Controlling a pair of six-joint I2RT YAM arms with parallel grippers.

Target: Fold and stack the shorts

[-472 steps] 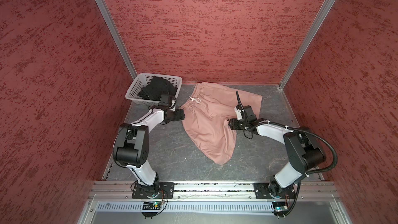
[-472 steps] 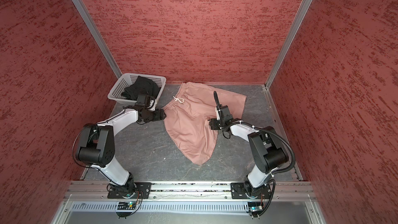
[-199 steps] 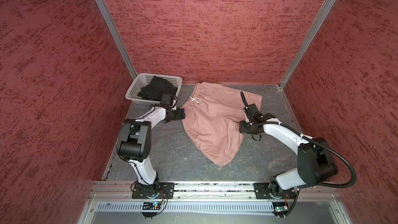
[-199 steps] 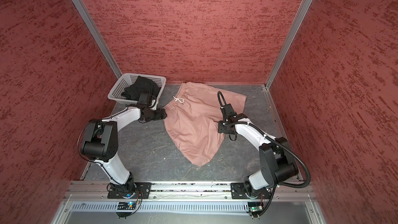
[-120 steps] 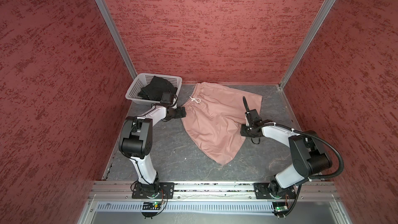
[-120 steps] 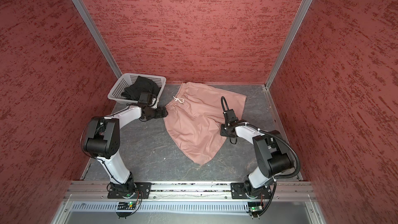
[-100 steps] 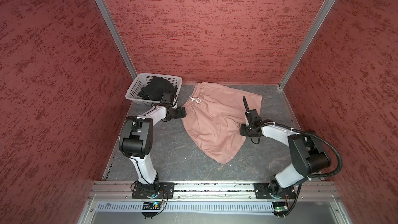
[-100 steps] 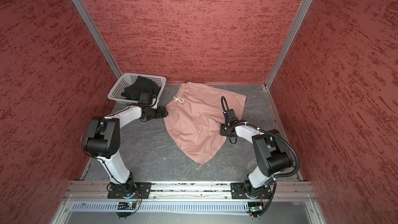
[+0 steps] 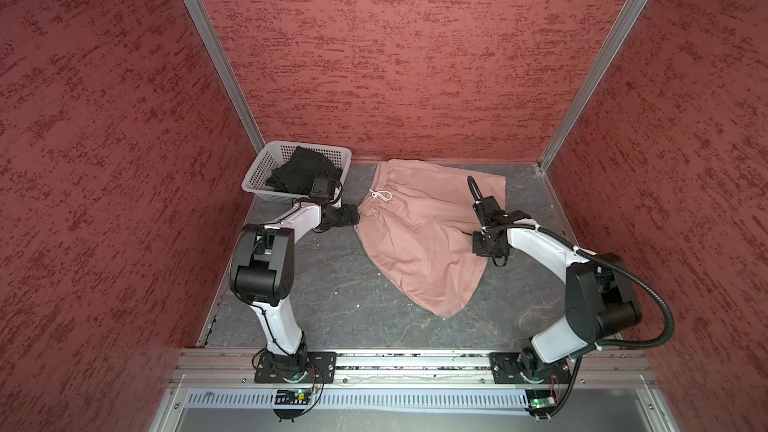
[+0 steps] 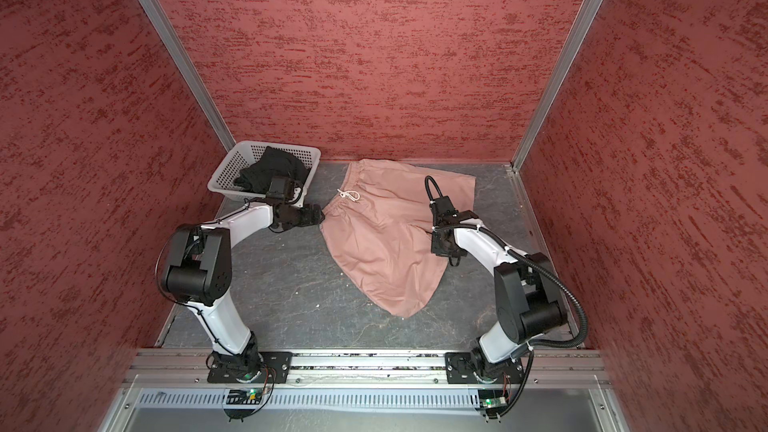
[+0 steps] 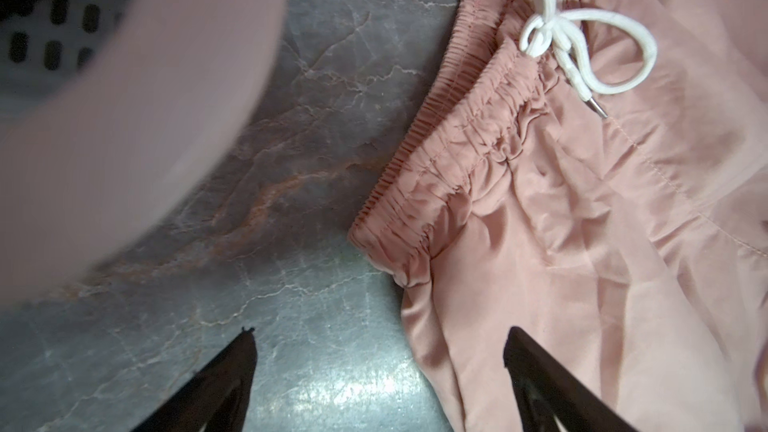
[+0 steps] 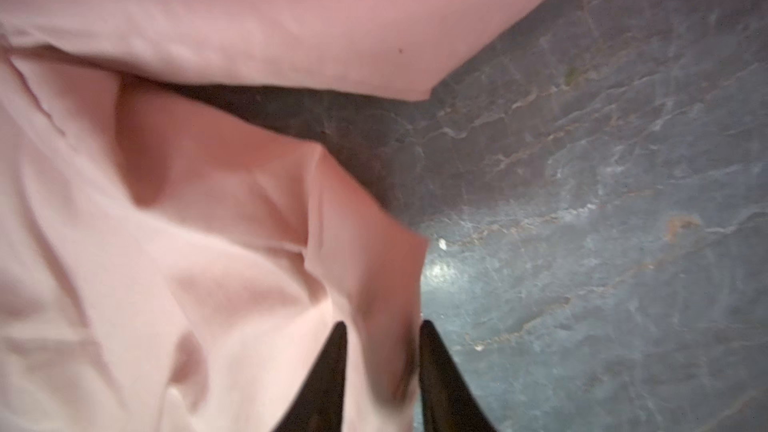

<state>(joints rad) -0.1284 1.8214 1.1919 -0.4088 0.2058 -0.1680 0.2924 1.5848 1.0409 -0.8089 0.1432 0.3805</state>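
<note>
The pink shorts (image 9: 419,243) lie spread on the tabletop (image 9: 328,284), with the waistband toward the basket (image 9: 266,157) and one leg pointing at the front rail (image 9: 415,361). The left end effector (image 11: 379,333) is spread wide at the waistband's lower corner. One finger is above bare tabletop and the other above pink cloth, gripping nothing. The white drawstring (image 11: 582,35) lies looped farther along the waistband. The right end effector (image 12: 383,326) sits on the opposite side, by the notch between the two legs. Its fingers stand narrowly apart with a fold of hem between them, and blur hides whether they clamp it. The black shorts (image 9: 301,168) are bunched in the white basket in the far left corner. The tabletop is dark grey and marbled, and red textured walls (image 9: 395,56) enclose it on three sides.
</note>
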